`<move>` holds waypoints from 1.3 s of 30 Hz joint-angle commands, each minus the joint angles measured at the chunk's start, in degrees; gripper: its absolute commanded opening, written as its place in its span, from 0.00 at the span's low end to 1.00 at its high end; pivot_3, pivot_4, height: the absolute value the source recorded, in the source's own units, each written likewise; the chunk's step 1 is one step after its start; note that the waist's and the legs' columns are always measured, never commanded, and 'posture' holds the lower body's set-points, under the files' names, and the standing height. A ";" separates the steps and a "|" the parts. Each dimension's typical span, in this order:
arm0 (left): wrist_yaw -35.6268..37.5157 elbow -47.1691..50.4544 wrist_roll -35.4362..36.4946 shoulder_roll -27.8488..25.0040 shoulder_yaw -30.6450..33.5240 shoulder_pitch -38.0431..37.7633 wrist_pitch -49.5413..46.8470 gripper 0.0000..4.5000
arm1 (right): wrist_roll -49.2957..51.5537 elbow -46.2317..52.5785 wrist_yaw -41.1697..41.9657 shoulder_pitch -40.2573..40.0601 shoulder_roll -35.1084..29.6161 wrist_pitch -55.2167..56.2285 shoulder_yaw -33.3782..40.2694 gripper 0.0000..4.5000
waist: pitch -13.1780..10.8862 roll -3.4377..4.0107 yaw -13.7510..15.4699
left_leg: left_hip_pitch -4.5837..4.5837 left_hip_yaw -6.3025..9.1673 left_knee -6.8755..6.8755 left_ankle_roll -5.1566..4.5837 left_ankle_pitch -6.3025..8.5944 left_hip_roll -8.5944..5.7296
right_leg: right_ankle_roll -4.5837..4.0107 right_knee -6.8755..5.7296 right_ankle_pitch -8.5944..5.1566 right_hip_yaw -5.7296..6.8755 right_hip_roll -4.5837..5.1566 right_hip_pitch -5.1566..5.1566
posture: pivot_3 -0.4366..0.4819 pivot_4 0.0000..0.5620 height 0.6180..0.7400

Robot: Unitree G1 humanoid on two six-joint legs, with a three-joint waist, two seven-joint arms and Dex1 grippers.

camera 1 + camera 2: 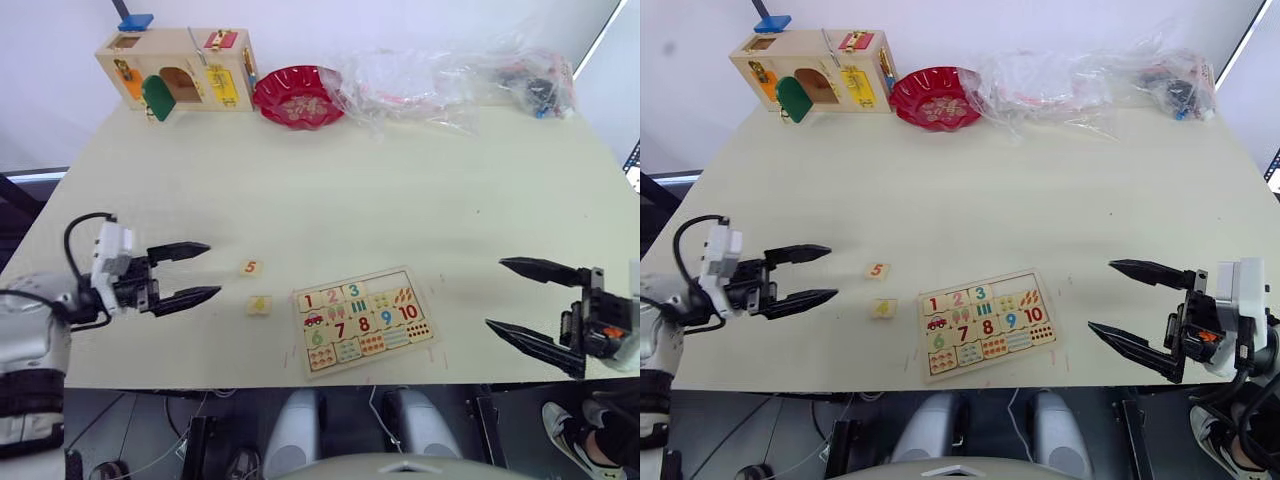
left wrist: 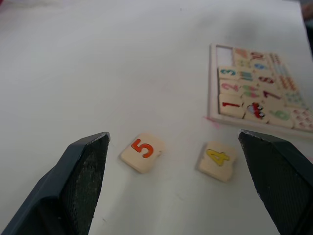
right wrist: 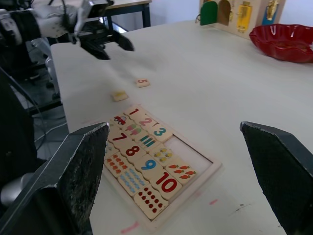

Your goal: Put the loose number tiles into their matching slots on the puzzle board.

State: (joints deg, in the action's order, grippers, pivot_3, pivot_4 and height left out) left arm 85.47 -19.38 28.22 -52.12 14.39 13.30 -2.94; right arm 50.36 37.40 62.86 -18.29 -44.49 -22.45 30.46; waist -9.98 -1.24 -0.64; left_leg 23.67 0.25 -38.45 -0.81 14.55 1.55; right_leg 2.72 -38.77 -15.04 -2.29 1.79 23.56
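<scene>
Two loose number tiles lie on the table left of the puzzle board [image 1: 423, 308]: an orange 5 [image 1: 251, 267] and, nearer the front edge, a yellow 4 [image 1: 259, 305]. On the board, tiles 1, 2 and 3 sit in the back row, and the slots [image 1: 390, 282] to their right are empty. My left gripper [image 1: 213, 269] is open just above the table, a short way left of both tiles. In the left wrist view the 5 [image 2: 142, 152] and the 4 [image 2: 217, 160] lie between its fingers. My right gripper [image 1: 495, 293] is open, right of the board.
At the table's far edge stand a wooden latch box [image 1: 175, 72], a red bowl [image 1: 298, 96] and crumpled clear plastic bags [image 1: 450, 80]. The board lies close to the table's front edge.
</scene>
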 commanded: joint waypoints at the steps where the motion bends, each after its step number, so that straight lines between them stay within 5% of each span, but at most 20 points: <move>1: -2.91 0.64 -4.21 -1.53 -1.85 2.01 0.34 1.00 | 1.73 1.42 1.79 -0.76 -0.60 1.15 2.76 1.00 | 0.00 0.00 -0.03 | 0.00 0.01 0.00 0.00 0.00 -0.01 | 0.00 0.00 0.00 -0.01 0.00 0.00 | 0.48 0.27 1.00; 9: -2.77 -1.72 -11.78 -2.76 -9.19 8.48 1.59 1.00 | 1.12 1.36 3.64 -3.04 0.61 3.81 4.71 1.00 | 0.00 0.00 0.02 | 0.01 0.00 -0.02 0.00 0.00 -0.03 | 0.01 -0.03 0.00 -0.01 -0.01 0.00 | 0.48 0.27 1.00; 17: 6.50 -6.31 -8.63 -3.51 -9.82 10.64 2.57 1.00 | 0.70 2.55 3.62 -6.15 1.82 4.94 4.70 1.00 | 0.01 -0.01 -0.13 | 0.03 -0.03 -0.02 0.00 0.00 -0.05 | 0.01 -0.05 0.00 0.01 -0.03 0.00 | 0.48 0.27 1.00; 27: 7.03 0.38 -7.05 -5.39 -11.77 7.36 1.46 1.00 | 0.21 2.66 5.36 -7.24 2.25 6.64 3.18 1.00 | 0.01 -0.01 0.02 | 0.02 0.05 -0.05 0.00 0.00 -0.04 | 0.01 -0.06 0.00 0.00 0.00 -0.01 | 0.48 0.27 1.00; 30: 7.03 2.99 -6.05 -5.98 -12.34 6.19 0.15 0.83 | -0.09 2.47 5.86 -7.72 2.38 6.94 3.30 1.00 | 0.01 -0.01 0.00 | 0.03 0.06 -0.05 0.00 0.00 -0.03 | 0.01 -0.06 0.00 -0.01 0.00 -0.01 | 0.48 0.27 1.00; 31: 7.03 3.71 -5.89 -6.17 -12.45 5.78 -0.05 0.68 | -0.18 2.46 5.97 -7.85 2.43 7.03 3.30 1.00 | 0.01 -0.01 0.00 | 0.02 0.06 -0.05 0.00 0.00 -0.03 | 0.01 -0.07 0.00 -0.01 0.00 -0.01 | 0.48 0.27 1.00; 33: 7.03 4.85 -6.15 -6.11 -12.64 4.96 0.13 0.54 | -0.36 2.55 5.92 -8.02 2.54 7.11 3.04 1.00 | 0.01 -0.01 -0.01 | 0.02 0.06 -0.05 0.00 0.00 -0.03 | 0.01 -0.08 0.00 0.00 -0.01 -0.01 | 0.48 0.27 1.00; 39: 7.03 6.21 -7.55 -6.61 -15.50 3.54 3.03 0.54 | -0.59 3.31 5.32 -8.54 2.69 7.37 1.97 1.00 | 0.01 0.00 -0.01 | 0.01 0.05 -0.05 0.00 0.00 -0.03 | 0.01 -0.07 0.00 -0.02 -0.01 -0.01 | 0.48 0.27 1.00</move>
State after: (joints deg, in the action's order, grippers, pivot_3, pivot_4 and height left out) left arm 90.82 -14.48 20.41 -57.70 -0.91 16.85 -1.17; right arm 49.47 39.10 68.25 -26.63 -41.98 -15.94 31.96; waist -9.96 -1.24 -0.64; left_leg 23.67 0.30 -38.50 -0.81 14.55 1.52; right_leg 2.73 -38.84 -15.04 -2.31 1.79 23.55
